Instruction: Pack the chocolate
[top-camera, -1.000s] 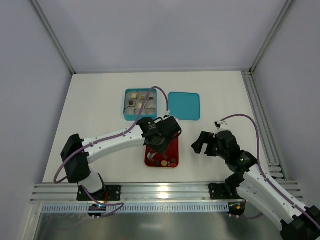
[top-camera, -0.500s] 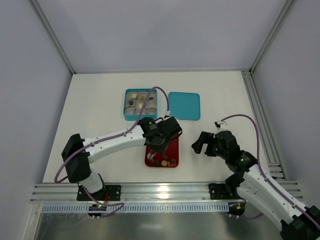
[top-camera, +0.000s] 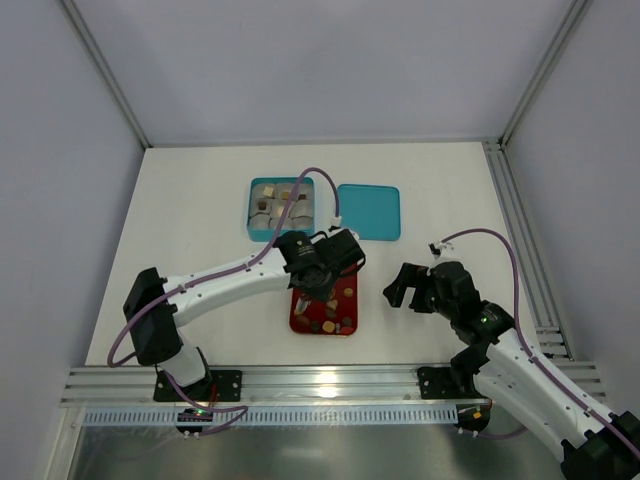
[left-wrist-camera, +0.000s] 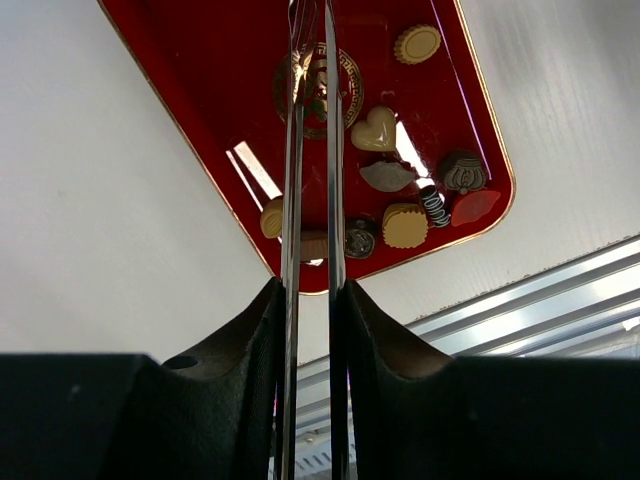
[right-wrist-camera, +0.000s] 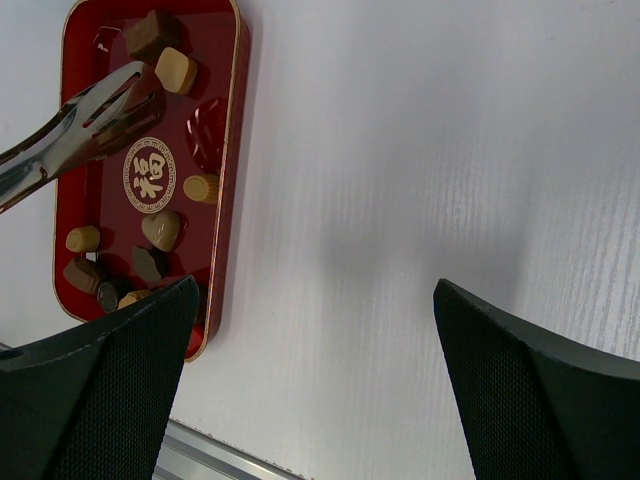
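Chocolate pieces (left-wrist-camera: 375, 128), small and mixed in shape, include a cream heart, tan fluted rounds, dark brown domes and a brown cube. They lie scattered in the glossy red rectangular tray (left-wrist-camera: 200, 90) on the white table (right-wrist-camera: 400, 150). The left tool (left-wrist-camera: 310, 295) is clamped narrow on slim metal tongs (left-wrist-camera: 292, 200), whose tips hang over the tray near its gold emblem (right-wrist-camera: 150, 175). The right tool (right-wrist-camera: 315, 290) gapes wide above the table, beside the tray.

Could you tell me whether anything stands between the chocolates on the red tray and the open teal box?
The left gripper does, hanging above the table. Bare table separates the red tray from the teal box, whose lid lies to its right; the left gripper's tongs hover over the tray of chocolates.
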